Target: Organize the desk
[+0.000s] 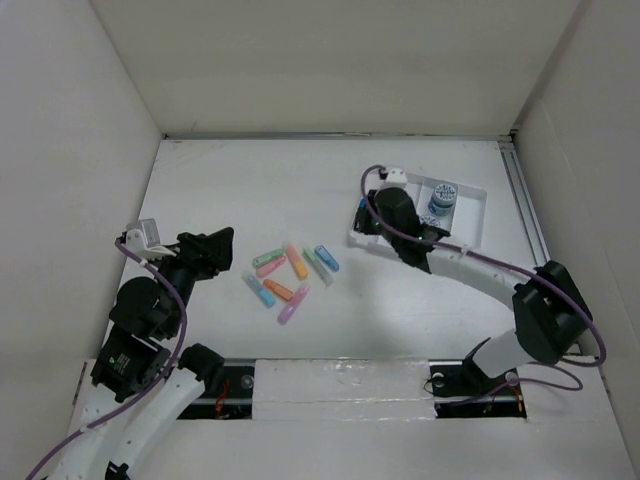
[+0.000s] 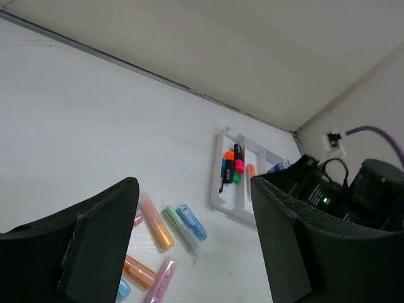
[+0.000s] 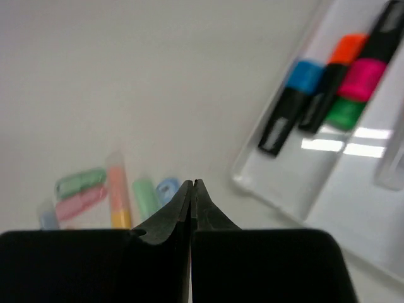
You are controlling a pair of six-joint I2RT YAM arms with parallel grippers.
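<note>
Eight-odd pens loose mid-desk, 3 o'clock off left gripper, nearest, jaws wide, empty; right gripper clenched on nothing, at tray edge.

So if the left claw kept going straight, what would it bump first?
Unclear whether it would be the loose highlighters on the desk: the open left gripper points level, high above them. It may pass over them.

Soft, even overhead light; bench bright white, nearly washed out, shadows faint. Right wrist view out of focus: pastel markers smeared, white glare patches on tray floor. Left wrist view sharper, greyer toward corners.
</note>
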